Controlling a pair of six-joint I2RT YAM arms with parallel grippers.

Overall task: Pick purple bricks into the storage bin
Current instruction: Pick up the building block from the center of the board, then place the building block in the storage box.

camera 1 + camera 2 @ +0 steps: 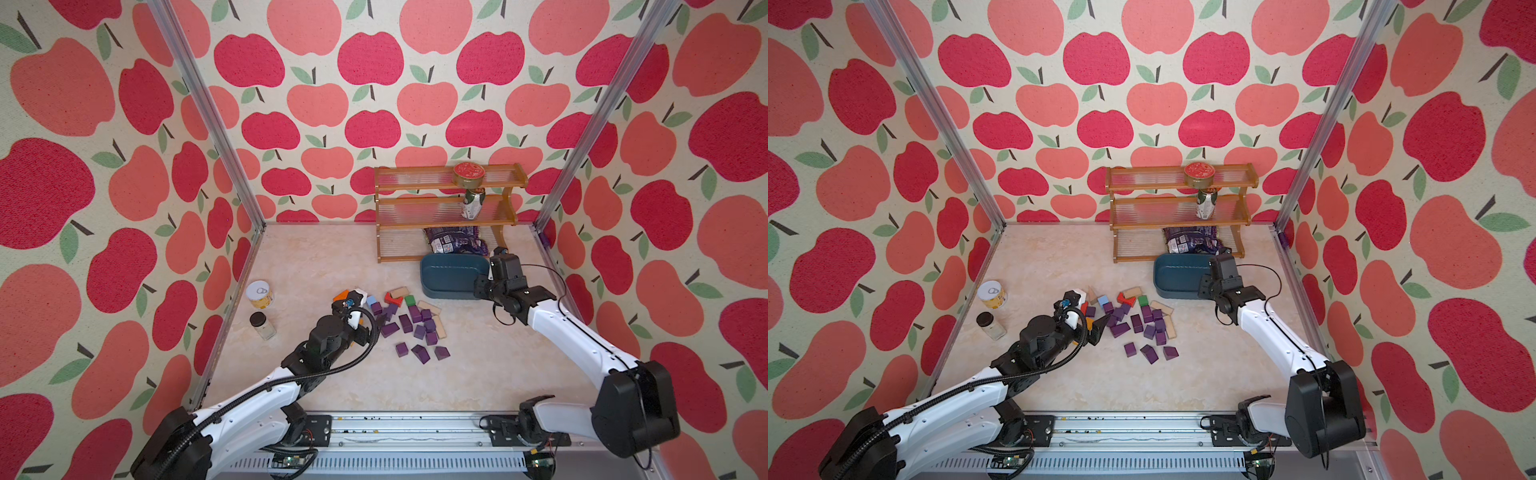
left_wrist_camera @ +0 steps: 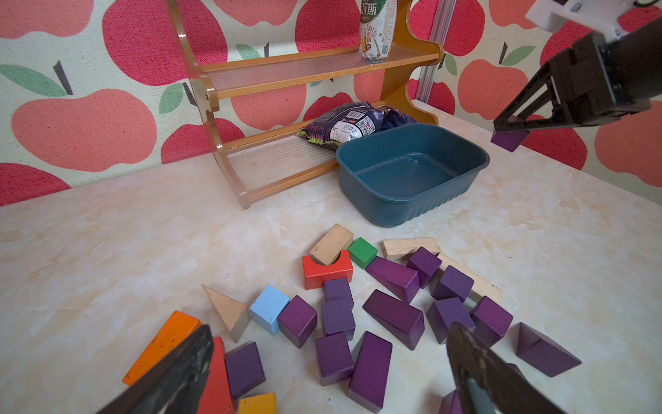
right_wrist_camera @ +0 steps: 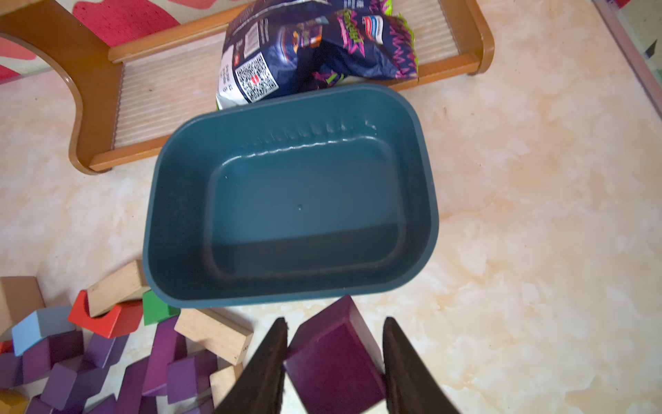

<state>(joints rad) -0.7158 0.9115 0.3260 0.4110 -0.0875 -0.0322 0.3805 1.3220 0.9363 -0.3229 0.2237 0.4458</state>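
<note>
Bricks of dark purple wood (image 1: 405,323) lie in a loose heap mid-table, mixed in with coloured and plain tan blocks (image 2: 331,243). At the heap's left side the left gripper (image 2: 329,331) hangs with its jaws spread wide, holding nothing. The right gripper (image 3: 335,322) is pinched onto one purple cube (image 3: 333,362), clear of the marbled tabletop (image 1: 324,257) and just beside the rim of the shallow teal plastic storage bin (image 3: 428,200). The bin sits in front of the brown wooden shelf rack (image 1: 378,232).
</note>
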